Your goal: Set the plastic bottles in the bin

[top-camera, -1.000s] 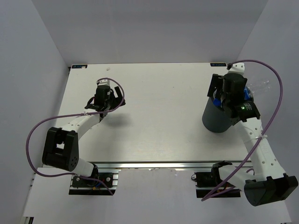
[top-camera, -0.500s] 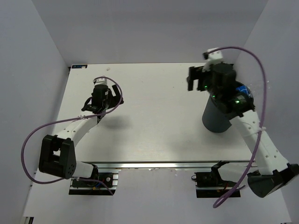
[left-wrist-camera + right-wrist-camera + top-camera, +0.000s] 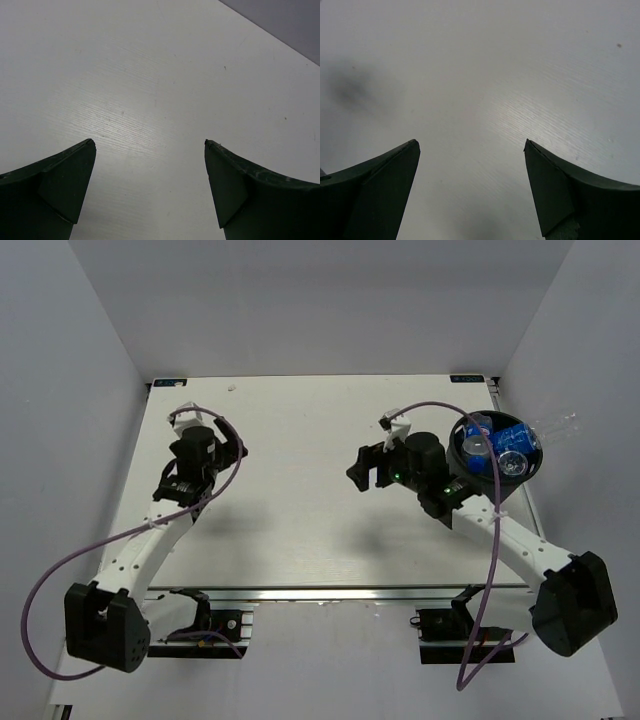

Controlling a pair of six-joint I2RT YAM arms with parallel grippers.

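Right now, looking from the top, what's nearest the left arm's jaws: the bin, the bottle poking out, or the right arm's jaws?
1. Right gripper, jaws open, mid-table.
2. Bin, at the far right.
3. Bottle poking out, past the bin's right rim.

Counter [image 3: 150,75]: white, fine linear grain, faint sheen. Bin [image 3: 454,454]: black plastic, matt. Plastic bottles [image 3: 508,462]: clear, crinkled, glossy, blue labels. Left pincer [image 3: 149,143], right pincer [image 3: 471,143]: dark, matt, smooth, plastic-looking.
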